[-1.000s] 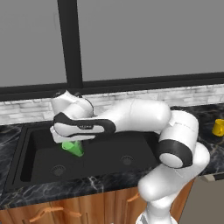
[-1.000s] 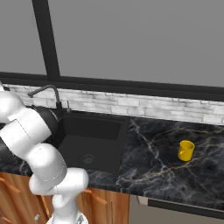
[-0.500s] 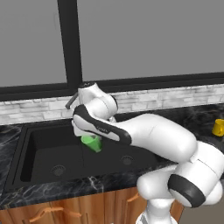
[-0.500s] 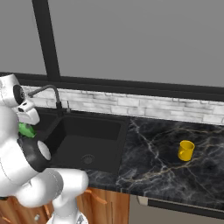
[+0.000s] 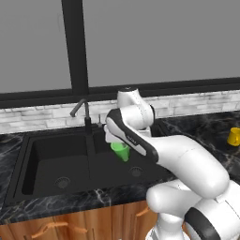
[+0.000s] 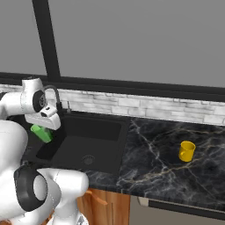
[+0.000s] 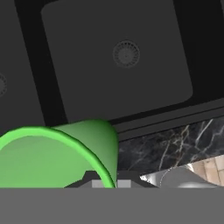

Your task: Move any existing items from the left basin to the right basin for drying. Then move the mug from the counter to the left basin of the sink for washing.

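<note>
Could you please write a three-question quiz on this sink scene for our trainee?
1. True or false: the green cup is standing on the floor of the left basin.
2. Where is the yellow mug? A) in the right basin B) on the counter, right of the sink C) in the gripper
3. Fill in: in the hand view, the cup hangs over the ____ basin.

Key
1. False: it is held in the air, over the right basin.
2. B
3. right
</note>
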Available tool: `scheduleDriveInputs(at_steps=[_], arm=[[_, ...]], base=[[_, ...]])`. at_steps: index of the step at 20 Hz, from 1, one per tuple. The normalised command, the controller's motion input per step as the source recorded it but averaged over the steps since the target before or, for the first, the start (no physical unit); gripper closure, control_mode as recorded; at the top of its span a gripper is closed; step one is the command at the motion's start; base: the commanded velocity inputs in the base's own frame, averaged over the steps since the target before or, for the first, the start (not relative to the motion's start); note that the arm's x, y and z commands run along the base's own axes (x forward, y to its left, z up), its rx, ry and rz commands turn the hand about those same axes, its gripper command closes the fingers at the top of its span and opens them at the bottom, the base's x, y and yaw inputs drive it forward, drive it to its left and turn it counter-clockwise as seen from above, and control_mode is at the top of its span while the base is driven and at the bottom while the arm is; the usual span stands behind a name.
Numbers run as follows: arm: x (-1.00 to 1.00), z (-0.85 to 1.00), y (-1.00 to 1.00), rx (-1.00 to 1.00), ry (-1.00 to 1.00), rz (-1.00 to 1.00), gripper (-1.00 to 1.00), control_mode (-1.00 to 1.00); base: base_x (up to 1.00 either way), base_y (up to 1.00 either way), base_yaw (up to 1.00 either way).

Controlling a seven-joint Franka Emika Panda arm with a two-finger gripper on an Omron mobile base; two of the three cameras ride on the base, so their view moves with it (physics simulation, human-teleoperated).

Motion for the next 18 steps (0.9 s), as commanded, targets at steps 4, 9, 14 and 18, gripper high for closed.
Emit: scheduleDriveInputs(at_steps=[4, 9, 14, 18], arm=[[0.16, -0.14, -0.52, 0.02, 0.02, 0.0, 1.0, -1.0], [0.23, -0.19, -0.35, 0.01, 0.06, 0.0, 1.0, -1.0], [0.3, -0.23, -0.23, 0.0, 0.07, 0.0, 1.0, -1.0], [0.46, -0.19, -0.16, 0.02, 0.11, 0.0, 1.0, -1.0]], base=[[0.0, 0.0, 0.0], [0.0, 0.0, 0.0], [0.0, 0.0, 0.0], [0.0, 0.0, 0.0]])
